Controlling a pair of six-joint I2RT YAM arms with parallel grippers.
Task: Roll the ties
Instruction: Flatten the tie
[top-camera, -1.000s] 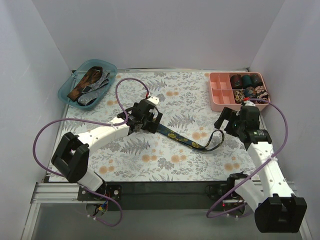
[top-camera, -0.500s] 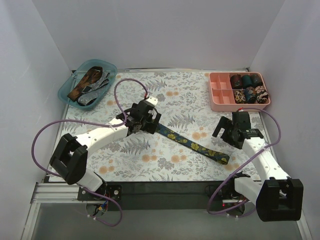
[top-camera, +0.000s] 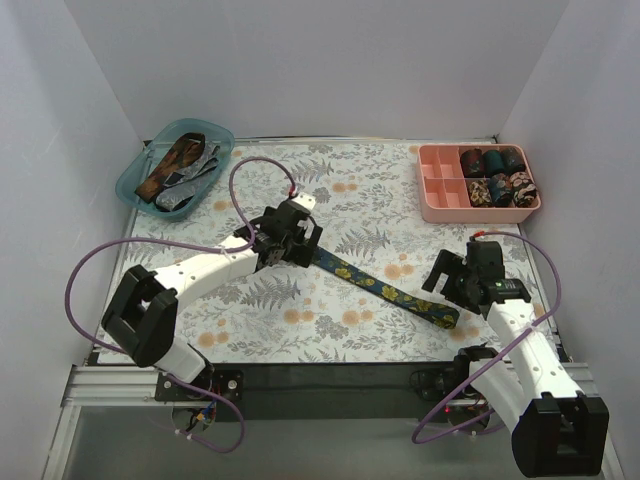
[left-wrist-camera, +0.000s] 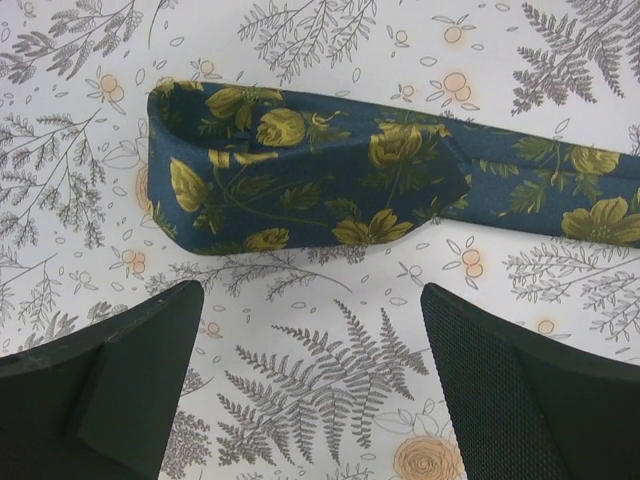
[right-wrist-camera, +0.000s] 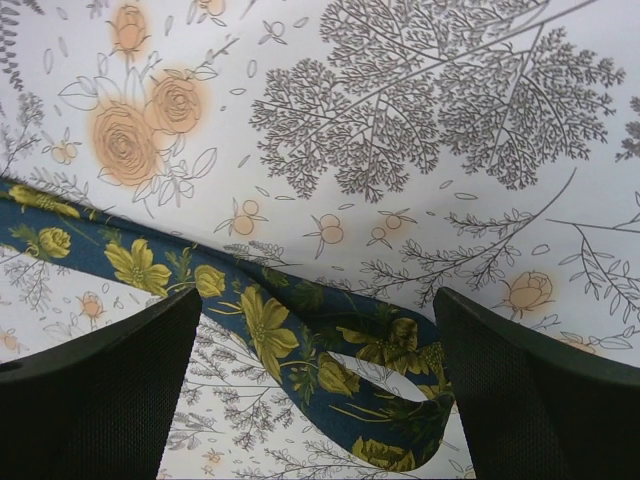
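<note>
Where the desk begins, far left: we see a teal tub in the far corner, with unrolled ties in brown-orange and grey heaped loosely inside it.
Desk: we see a pale cover printed with ferns and orange blossoms.
Left tool: we find it left of centre, over the wide end of the navy tie. Its fingers stand well apart with only the printed cover between them. In its wrist view the tie lies just past the fingertips, and they do not touch it.
Navy tie: we see it on the desk, patterned with yellow flowers. It runs on a diagonal from the left tool towards the near right. The wide end is folded back over itself.
Right tool: we find it at the near right, over the tie's narrow end. Its fingers are spread wide, one on each side of the tie, and nothing is clamped. The narrow end curls into a small loop between them.
Pink tray: we see it in the far right corner, split into compartments, with rolled ties sitting as dark coils in those on its right side.
</note>
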